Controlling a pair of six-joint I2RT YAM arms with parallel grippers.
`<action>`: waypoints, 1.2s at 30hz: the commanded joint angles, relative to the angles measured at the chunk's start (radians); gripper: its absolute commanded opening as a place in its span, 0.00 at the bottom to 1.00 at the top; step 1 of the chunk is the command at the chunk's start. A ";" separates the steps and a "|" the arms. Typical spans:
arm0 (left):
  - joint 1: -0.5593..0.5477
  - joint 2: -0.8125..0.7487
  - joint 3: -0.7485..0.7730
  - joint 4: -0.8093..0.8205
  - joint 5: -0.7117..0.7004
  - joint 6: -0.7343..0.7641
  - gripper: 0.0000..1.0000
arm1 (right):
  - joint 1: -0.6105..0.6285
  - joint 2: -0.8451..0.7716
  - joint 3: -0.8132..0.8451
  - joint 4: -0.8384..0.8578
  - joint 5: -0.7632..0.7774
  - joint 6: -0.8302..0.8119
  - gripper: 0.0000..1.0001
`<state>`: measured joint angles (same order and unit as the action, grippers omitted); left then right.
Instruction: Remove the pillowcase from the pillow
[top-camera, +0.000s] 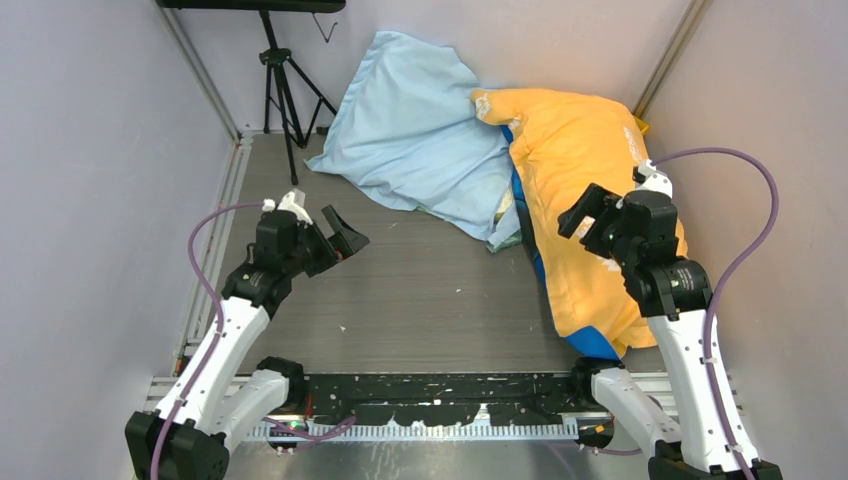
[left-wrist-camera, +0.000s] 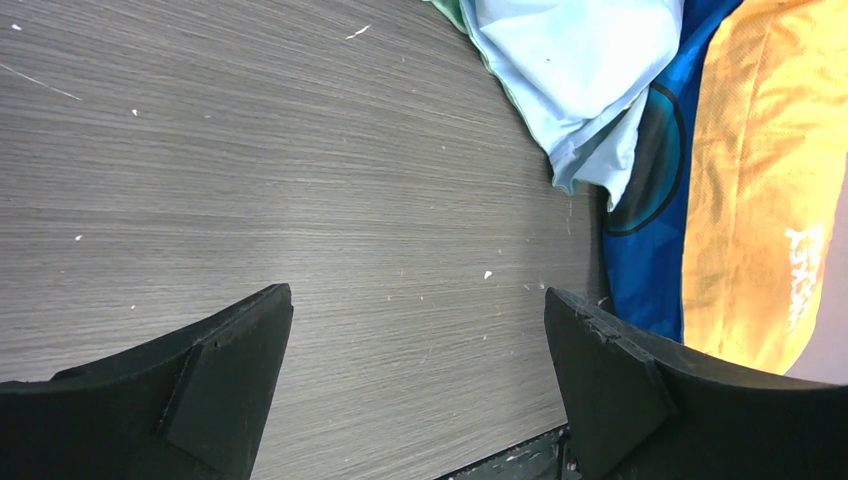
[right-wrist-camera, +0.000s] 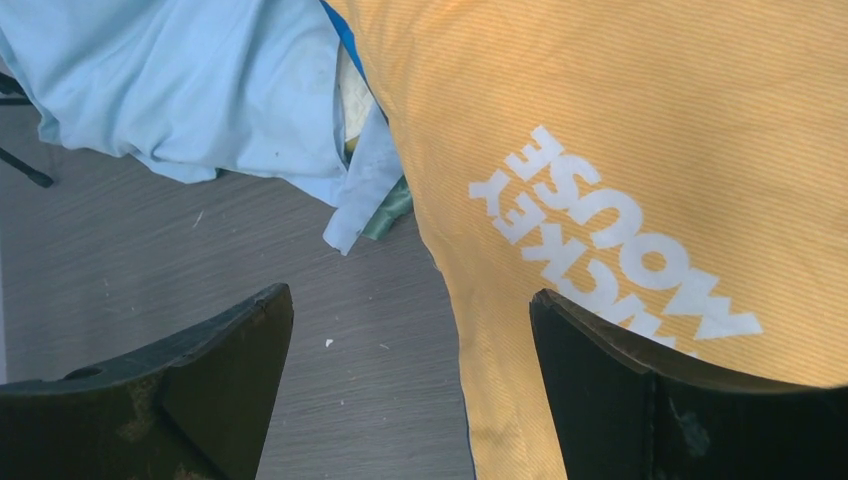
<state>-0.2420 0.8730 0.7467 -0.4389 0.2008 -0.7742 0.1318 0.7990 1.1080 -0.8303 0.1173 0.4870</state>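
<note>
Both spread wide, the right gripper should pinch only loose pillowcase fabric by the table's right edge while the left gripper pins the bulk.

The pillowcase is orange-yellow with a fine woven stripe, white block lettering and blue edging with a dark ring. The cloth is pale light-blue. The table is grey wood-grain flecked with white. The cables are purple, the tripod black.
</note>
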 joint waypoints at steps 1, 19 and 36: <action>-0.002 0.009 0.033 0.000 -0.014 0.045 1.00 | -0.002 0.030 0.064 -0.002 -0.051 -0.029 0.93; -0.002 0.200 0.041 0.202 0.135 -0.013 0.99 | 0.248 0.378 0.163 -0.165 0.511 -0.031 0.96; -0.281 0.447 0.046 0.432 0.051 -0.075 0.96 | 0.114 0.510 -0.089 0.087 0.481 0.071 0.41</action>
<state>-0.4808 1.2655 0.7723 -0.1379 0.2802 -0.8154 0.2661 1.3239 1.0096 -0.7883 0.5667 0.5049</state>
